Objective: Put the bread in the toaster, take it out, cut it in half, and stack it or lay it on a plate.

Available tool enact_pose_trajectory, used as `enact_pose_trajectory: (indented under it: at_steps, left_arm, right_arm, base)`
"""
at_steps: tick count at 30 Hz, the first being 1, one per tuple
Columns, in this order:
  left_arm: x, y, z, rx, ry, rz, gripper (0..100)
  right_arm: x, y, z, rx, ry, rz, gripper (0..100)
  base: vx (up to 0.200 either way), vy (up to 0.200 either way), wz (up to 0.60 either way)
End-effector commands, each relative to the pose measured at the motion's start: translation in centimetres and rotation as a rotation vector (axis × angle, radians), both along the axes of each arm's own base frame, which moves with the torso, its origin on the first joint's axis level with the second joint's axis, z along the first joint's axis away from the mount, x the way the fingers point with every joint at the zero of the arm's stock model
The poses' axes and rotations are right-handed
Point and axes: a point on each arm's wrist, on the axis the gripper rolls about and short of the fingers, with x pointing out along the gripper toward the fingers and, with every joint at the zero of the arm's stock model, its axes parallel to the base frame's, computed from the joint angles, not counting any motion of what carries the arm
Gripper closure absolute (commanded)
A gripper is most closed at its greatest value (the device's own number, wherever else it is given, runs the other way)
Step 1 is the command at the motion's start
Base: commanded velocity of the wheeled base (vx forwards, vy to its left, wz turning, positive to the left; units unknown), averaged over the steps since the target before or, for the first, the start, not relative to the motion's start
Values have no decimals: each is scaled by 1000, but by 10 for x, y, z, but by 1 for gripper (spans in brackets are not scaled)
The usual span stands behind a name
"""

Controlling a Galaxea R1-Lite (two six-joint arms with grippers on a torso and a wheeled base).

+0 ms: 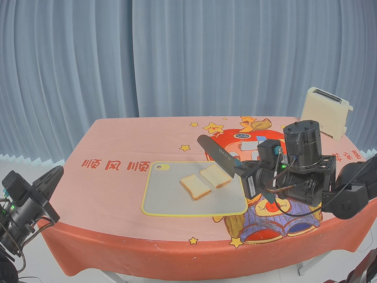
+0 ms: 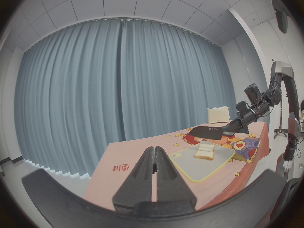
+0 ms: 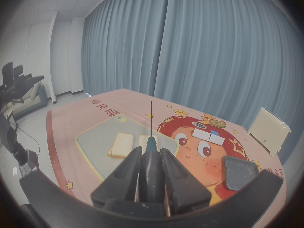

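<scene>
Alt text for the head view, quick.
The right tool holds a knife over a grey cutting board bearing two bread halves side by side. A toaster stands far right on the table; the left tool hangs beyond its left edge.

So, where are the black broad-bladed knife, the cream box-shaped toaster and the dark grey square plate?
black broad-bladed knife [image 1: 216,155]: head view, middle of the blade.
cream box-shaped toaster [image 1: 323,114]: head view, its side wall.
dark grey square plate [image 3: 239,174]: right wrist view, its bare floor.

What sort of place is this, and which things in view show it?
Probably a robot test room staged as a kitchen: a wall-wide curtain, ceiling tiles, and a table with a toaster and cutting board, the right gripper holding a knife.
</scene>
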Motion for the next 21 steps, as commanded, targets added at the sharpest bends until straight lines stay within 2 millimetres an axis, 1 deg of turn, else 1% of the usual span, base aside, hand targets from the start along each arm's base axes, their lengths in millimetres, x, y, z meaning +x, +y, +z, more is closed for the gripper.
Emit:
enact_pose_trajectory:
  at_steps: [1, 4, 5, 6, 7, 8, 9, 10, 11, 12, 13, 14, 17, 20, 21]
  left_arm:
    - [-60, 11, 2, -10, -85, 58, 100]
    - [-86, 13, -12, -2, -31, 70, 100]
    - [-91, 13, -14, 0, -30, 76, 100]
    - [-106, 14, -23, 3, -15, 90, 100]
    - [-115, 15, -31, 1, 3, 89, 100]
    - [-115, 15, -31, 1, 3, 89, 100]
    - [-130, 15, -47, -2, 49, 90, 100]
    - [-135, 15, -53, -1, 59, 91, 100]
    - [-143, 16, -63, 1, 70, 95, 100]
    - [-143, 16, -63, 1, 70, 95, 100]
    - [-154, 16, -75, -1, 62, 111, 100]
    - [-157, 15, -73, -4, 50, 124, 100]
    - [-157, 16, -73, -10, 52, 143, 100]
    - [-156, 17, -74, -23, 51, 200, 100]
    - [-155, 18, -77, -24, 61, 243, 100]
  right_arm:
    - [0, -7, 3, 56, -76, -18, 100]
    - [-6, -12, 7, 82, -105, -17, 100]
    - [-8, -13, 7, 82, -106, -16, 100]
    - [-13, -16, 7, 86, -111, -10, 100]
    - [-17, -18, 6, 90, -115, -5, 100]
    - [-17, -18, 6, 90, -115, -5, 100]
    - [-23, -21, 3, 98, -122, 9, 100]
    - [-25, -23, 1, 98, -125, 8, 100]
    - [-26, -25, 0, 105, -135, 7, 100]
    - [-26, -25, 0, 105, -135, 7, 100]
    - [-28, -26, -1, 121, -157, 11, 100]
    - [-31, -26, -1, 132, -168, 15, 100]
    - [-36, -29, -3, 134, -170, 20, 100]
    - [-39, -31, -7, 125, -157, 24, 100]
    - [-40, -32, -9, 120, -151, 19, 100]
  base:
    - [0, 0, 0]
    - [0, 0, 0]
    - [0, 0, 0]
    - [0, 0, 0]
    - [0, 0, 0]
    - [0, 0, 0]
    - [0, 0, 0]
    - [0, 0, 0]
    - [0, 0, 0]
    - [0, 0, 0]
    - [0, 0, 0]
    - [0, 0, 0]
    - [0, 0, 0]
    - [0, 0, 0]
    - [0, 0, 0]
